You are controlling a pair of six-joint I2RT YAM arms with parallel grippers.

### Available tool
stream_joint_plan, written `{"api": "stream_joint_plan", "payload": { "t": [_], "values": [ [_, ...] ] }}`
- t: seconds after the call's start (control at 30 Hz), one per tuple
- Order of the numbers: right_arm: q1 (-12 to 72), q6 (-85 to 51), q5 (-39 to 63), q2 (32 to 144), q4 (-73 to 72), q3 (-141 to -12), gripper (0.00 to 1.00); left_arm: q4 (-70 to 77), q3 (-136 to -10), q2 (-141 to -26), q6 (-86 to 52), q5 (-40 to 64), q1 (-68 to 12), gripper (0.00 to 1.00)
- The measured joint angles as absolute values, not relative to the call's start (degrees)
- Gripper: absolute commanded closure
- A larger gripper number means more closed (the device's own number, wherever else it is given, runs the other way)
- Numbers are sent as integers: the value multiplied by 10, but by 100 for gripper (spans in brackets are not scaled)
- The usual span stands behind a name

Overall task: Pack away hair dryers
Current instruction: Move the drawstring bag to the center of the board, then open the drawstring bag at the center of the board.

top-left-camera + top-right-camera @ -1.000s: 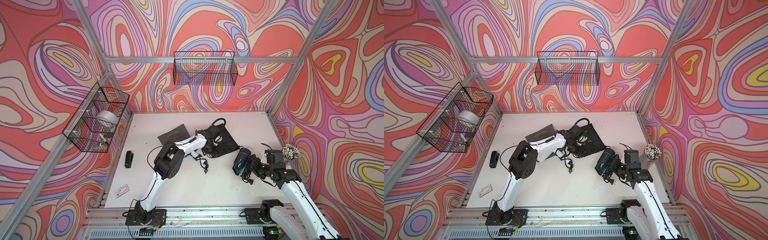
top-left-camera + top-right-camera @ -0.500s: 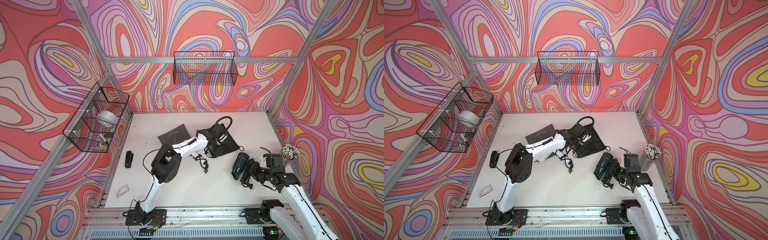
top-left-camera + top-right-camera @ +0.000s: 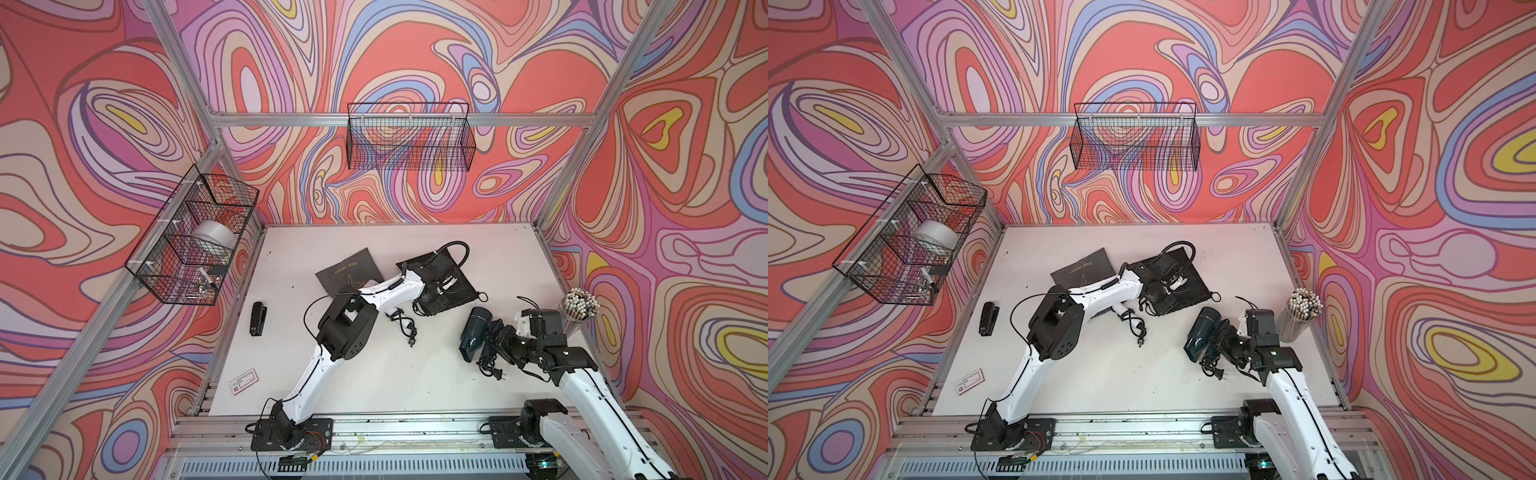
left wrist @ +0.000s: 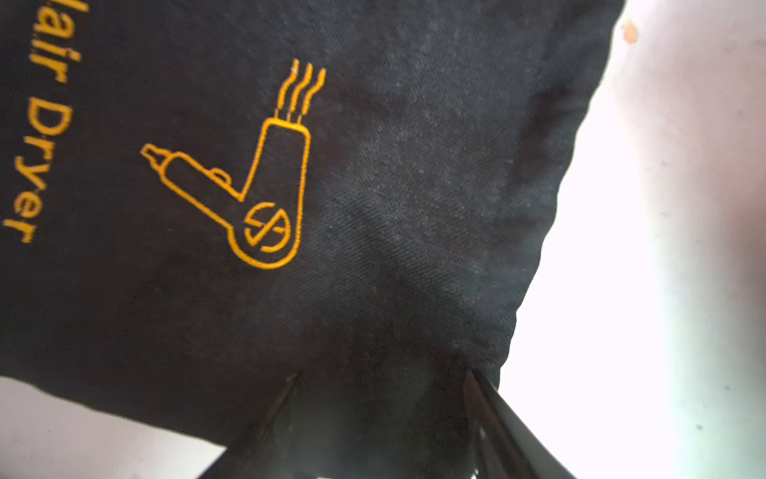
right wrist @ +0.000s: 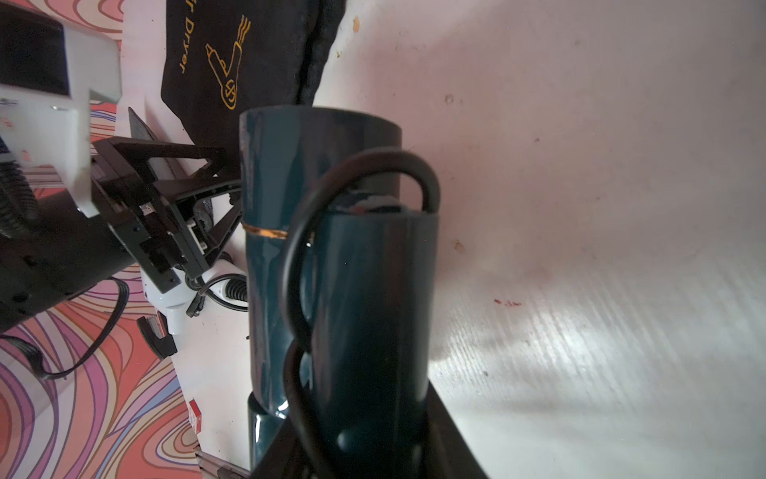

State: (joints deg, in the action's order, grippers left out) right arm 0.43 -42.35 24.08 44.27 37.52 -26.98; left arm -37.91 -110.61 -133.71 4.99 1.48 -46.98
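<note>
Logging a mid-task pose with both arms engaged. My right gripper (image 3: 490, 338) is clamped on the dark teal hair dryer (image 3: 473, 332) at the folded-handle end. The right wrist view shows the handle tucked against the barrel and the black cord (image 5: 288, 265) looped across it. Judgement: it is held this way so the bundle is slim enough for a pouch mouth. The loose plug (image 3: 500, 376) trails below, and I cannot tell whether it touches the table (image 3: 374, 374). This dryer is on the right side of the table, apart from the black drawstring pouch (image 3: 461, 291), which lies beyond its far end.

My left gripper (image 4: 385, 394) is down on that pouch. Its fingers (image 4: 493, 410) stand partway apart with cloth gathered between them. I cannot tell whether they pinch the cloth or only press on it. The likely purpose is to anchor the pouch so it does not slide when the dryer is pushed in. I cannot make out the pouch opening in any view.

The white hair dryer (image 3: 1120, 309) lies on the table just beside the black pouch, mostly hidden under my left forearm, its cord (image 3: 1133, 326) spilling toward the front. The grey pouch (image 3: 349, 272) lies flat nearby, presumably reserved for it.

Neither dryer is bagged yet. Risk: the trailing plug could snag at the pouch mouth.
</note>
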Motion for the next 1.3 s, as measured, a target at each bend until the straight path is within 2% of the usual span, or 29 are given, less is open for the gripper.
{"api": "stream_joint_plan", "payload": {
  "t": [1.3],
  "values": [
    [4, -425, 241, 459, 364, -261, 95, -351, -978, -1249, 79, 80, -484, 36]
  ]
}}
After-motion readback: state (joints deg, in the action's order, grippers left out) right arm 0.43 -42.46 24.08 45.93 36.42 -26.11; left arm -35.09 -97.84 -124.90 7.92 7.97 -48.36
